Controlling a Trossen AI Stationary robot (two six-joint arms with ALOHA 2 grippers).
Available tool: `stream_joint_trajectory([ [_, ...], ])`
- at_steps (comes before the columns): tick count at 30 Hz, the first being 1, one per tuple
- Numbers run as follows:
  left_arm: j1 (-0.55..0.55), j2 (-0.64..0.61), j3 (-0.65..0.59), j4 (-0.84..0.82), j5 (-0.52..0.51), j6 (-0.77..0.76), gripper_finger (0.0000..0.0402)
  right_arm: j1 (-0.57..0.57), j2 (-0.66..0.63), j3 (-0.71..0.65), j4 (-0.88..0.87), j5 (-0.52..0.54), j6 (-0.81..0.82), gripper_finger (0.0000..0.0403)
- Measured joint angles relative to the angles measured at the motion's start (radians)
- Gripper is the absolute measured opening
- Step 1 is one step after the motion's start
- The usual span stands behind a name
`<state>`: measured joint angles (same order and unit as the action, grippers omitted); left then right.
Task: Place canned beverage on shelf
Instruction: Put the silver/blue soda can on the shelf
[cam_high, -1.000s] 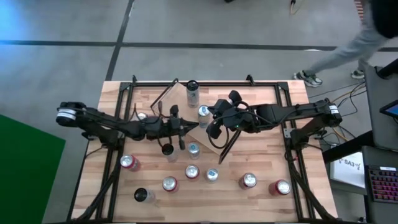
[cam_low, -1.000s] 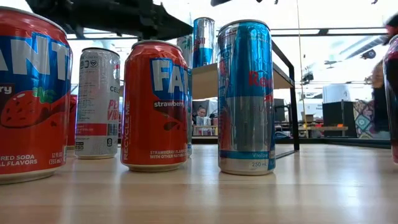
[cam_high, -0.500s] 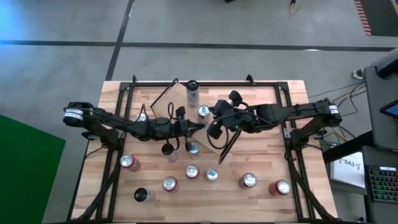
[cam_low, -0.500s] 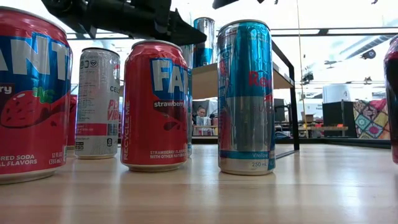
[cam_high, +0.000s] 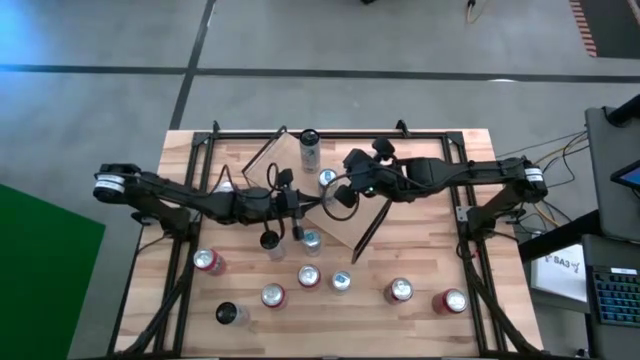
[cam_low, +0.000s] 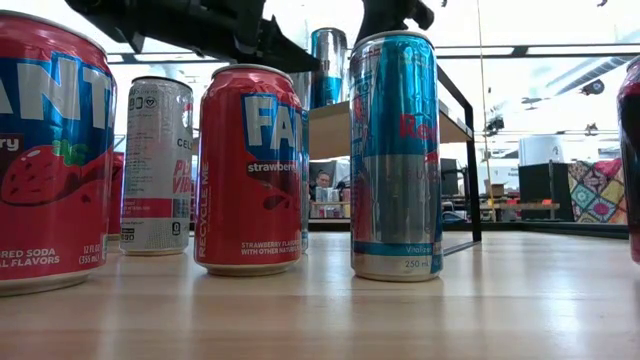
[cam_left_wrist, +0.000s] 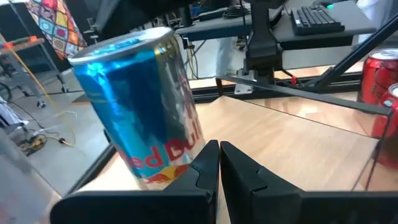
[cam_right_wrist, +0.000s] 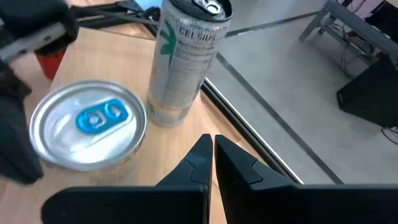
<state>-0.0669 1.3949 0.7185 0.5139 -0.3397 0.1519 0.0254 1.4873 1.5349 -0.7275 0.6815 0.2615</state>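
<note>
We judge the placing nearly done: a blue Red Bull can (cam_high: 327, 179) and a Celsius can (cam_high: 309, 148) stand sealed on the shelf (cam_high: 345, 228), at 12 o'clock from the table's (cam_high: 420, 265) centre. Both the left hand (cam_high: 302, 206) and right hand (cam_high: 326, 197) are clenched shut, apparently holding nothing. Next, we'd fetch another can from the front row.

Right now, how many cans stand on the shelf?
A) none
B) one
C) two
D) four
C: on the shelf stand a blue can and a tall silver can, both also seen in the right wrist view.
</note>
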Motion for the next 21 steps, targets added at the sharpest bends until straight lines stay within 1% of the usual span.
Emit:
stream_joint_trajectory([
  [5, 0.003, -0.031, 0.0, -0.045, -0.002, 0.018, 0.0, 0.0, -0.011, 0.0, -0.007, 0.0, 0.0, 0.0009],
  [12, 0.016, -0.031, 0.003, -0.052, -0.002, 0.044, 0.0, -0.023, -0.014, -0.002, -0.032, 0.0, -0.026, 0.0009],
  [17, 0.016, -0.037, 0.006, -0.088, -0.002, 0.046, 0.0, -0.046, -0.011, -0.005, -0.028, -0.01, -0.055, 0.0009],
  [21, 0.02, -0.036, 0.006, -0.095, -0.002, 0.051, 0.0, -0.061, -0.011, -0.005, -0.013, -0.077, -0.072, 0.0009],
])
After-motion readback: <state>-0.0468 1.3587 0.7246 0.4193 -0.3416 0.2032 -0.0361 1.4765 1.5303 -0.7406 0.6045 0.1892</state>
